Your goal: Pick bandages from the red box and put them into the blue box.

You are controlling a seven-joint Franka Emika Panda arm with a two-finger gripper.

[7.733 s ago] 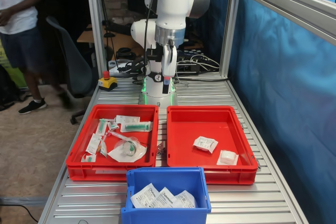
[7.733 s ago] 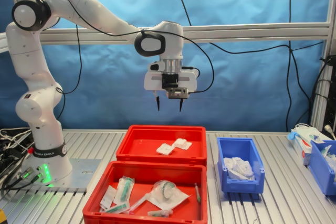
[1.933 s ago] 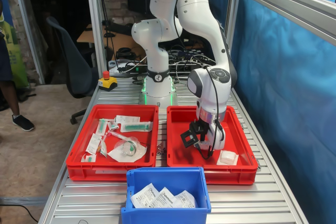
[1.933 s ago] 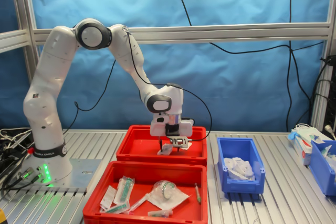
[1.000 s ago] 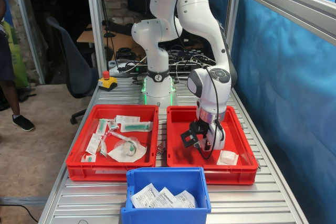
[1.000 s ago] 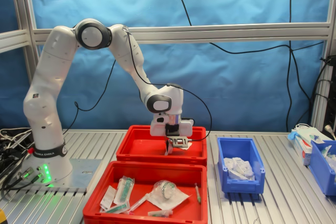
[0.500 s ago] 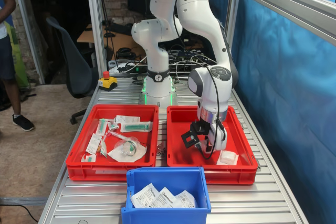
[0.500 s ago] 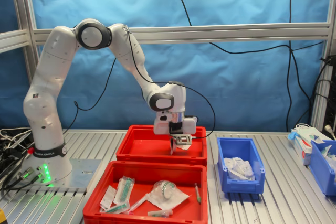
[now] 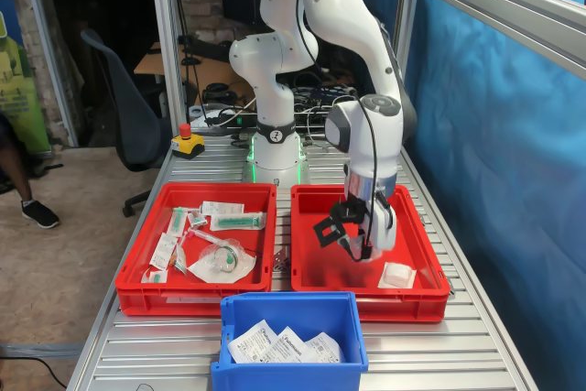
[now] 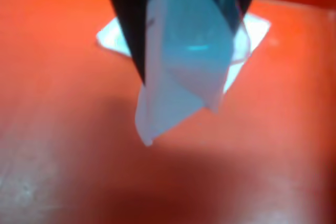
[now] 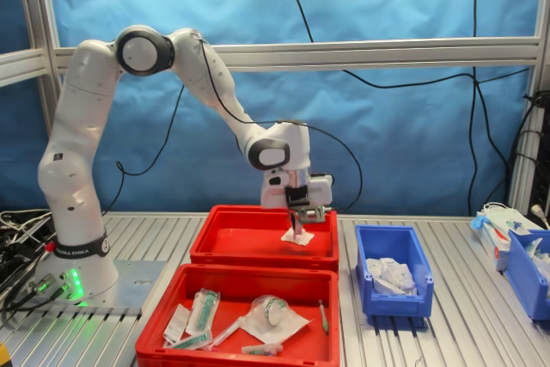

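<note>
The arm bends down over the red box (image 11: pixel 258 251), and its gripper (image 11: pixel 298 220) points downward, pinching one bandage packet (image 10: pixel 184 61) that hangs above the floor of the box.

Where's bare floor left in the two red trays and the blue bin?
The red box is mostly bare floor, with one loose bandage near its front corner by the curtain; the gripper holds another packet above it. The second red tray is cluttered with syringe packs. Packets cover the blue box's visible floor.
</note>
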